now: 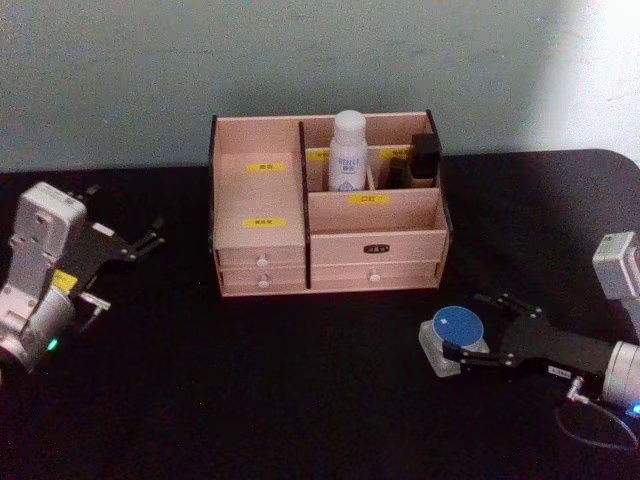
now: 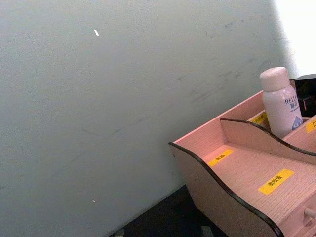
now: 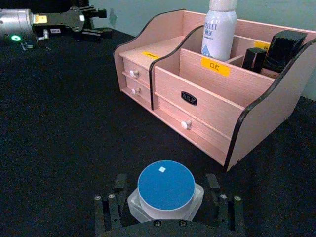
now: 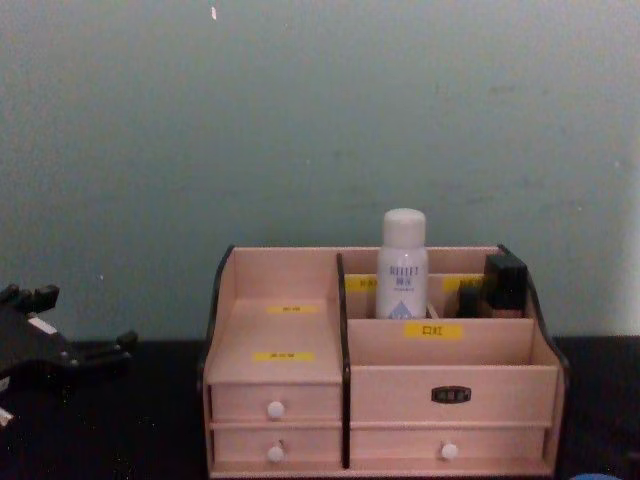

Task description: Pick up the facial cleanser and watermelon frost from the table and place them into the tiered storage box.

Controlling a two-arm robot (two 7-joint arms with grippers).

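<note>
While one facial cleanser [image 1: 348, 150] stands boxed, one watermelon frost [image 1: 459, 327] doesn't.

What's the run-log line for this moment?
facial cleanser: in tiered storage box; watermelon frost: on table; right gripper: open, flanking it; left gripper: open, parked left

**Black grippers on pale, lit wrists**

The left gripper [image 3: 106, 20] is black, on a white-grey boxy housing [image 1: 45, 215] carrying a yellow label [image 1: 64, 281] and a green light [image 1: 50, 345]. The right gripper [image 3: 165, 181] is black too, with small round screws [image 3: 108, 196] along its front. Behind it sit a silver cylindrical wrist [image 1: 625, 368], a blue light [image 1: 635, 408] and what looks like a thin looped cable [image 1: 590, 420].
</note>
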